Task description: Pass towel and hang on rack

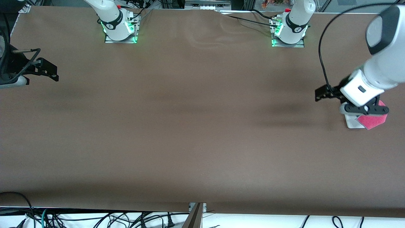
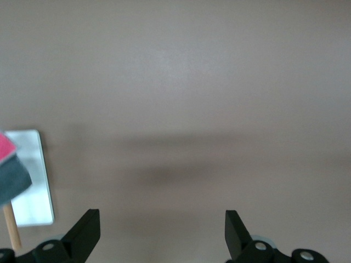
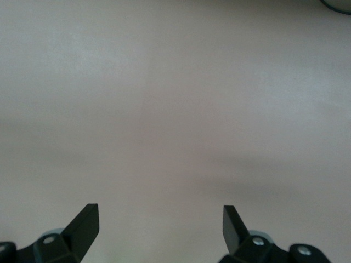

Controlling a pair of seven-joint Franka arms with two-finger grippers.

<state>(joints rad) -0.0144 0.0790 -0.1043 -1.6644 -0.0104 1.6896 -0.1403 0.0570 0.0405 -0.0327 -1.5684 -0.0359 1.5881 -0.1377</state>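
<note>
Brown matte table (image 1: 196, 126) filled nearly the whole front frame, smooth with faint creases near the top centre. The left arm (image 1: 379, 57), glossy white with a black joint cap, came in from the right edge of the front frame and angled down toward the middle right. The left gripper (image 1: 364, 109) hung high over the rack (image 1: 352, 122) at the left arm's end of the table, with its black fingers (image 2: 85, 230) spread wide apart in the left wrist view and nothing between them, only bare table beneath. The right arm waited at the left edge of the front frame, mostly out of shot. The right gripper (image 1: 47, 69) hung over the table at upper left, fingers (image 3: 88, 222) likewise wide apart and empty. The rack showed a flat white rectangular base and one thin wooden rod (image 2: 11, 227). The towel (image 1: 375, 120), soft pink-red cloth with a grey edge, was draped on the rack at middle right, partly covered by the left gripper; whether they touched couldn't be told.
</note>
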